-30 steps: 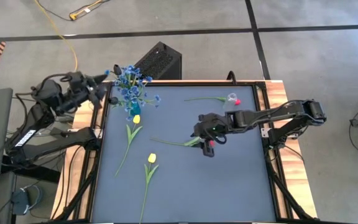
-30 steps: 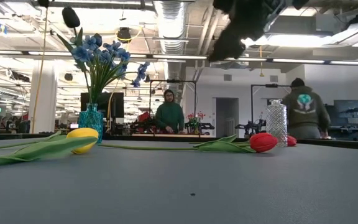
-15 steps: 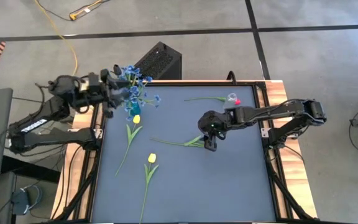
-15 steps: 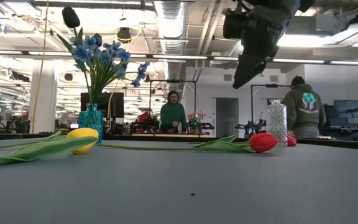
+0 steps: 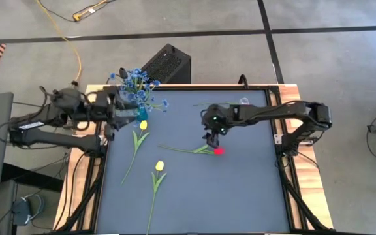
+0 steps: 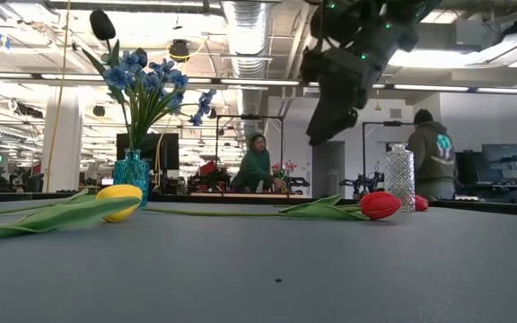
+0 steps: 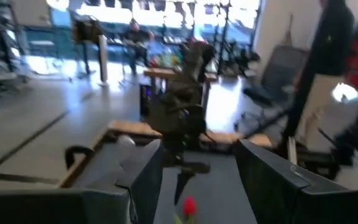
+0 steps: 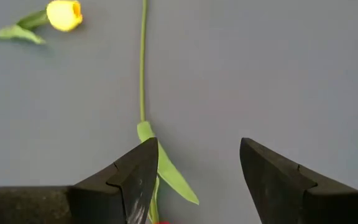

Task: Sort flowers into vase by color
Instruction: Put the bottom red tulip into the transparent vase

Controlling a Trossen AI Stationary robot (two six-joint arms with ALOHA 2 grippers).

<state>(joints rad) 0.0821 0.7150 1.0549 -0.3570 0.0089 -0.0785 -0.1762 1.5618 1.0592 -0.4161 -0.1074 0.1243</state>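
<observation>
**Both grippers empty, four tulips on the mat**

At the table's left edge we see the left gripper (image 5: 114, 112) just beside the blue vase (image 5: 138, 115). Its own camera shows its fingers (image 7: 143, 180) spread wide with nothing between them. The vase stands upright near the far left corner of the mat (image 5: 240, 196) and holds the bunch of blue flowers (image 5: 136, 88); from table height the bunch (image 6: 146, 85) fans out above the teal glass (image 6: 133, 175).

Just in front of the vase lies a yellow tulip (image 5: 143, 124), its head towards the vase and its stem running away from it, towards the near left of the mat. A second yellow tulip (image 5: 159, 166) lies nearer the front, head pointing to the far side, stem running down towards the near edge.

Towards the middle lies a red tulip (image 5: 218, 151), its long axis almost straight across the table, head to the right and stem to the left.

The right gripper (image 5: 209, 136) hangs above this tulip's leaves, just off the red head and clear of the mat. Its fingers (image 8: 138, 174) stand well apart and hold nothing; the green stem (image 8: 143, 62) and a leaf show below between them.

Near the far right corner stands a clear vase (image 5: 244, 102), upright in the low view (image 6: 400, 178). We cannot tell that anything is in it. Beside it lies another tulip (image 6: 420, 204), its stem (image 5: 217, 104) pointing left.
</observation>
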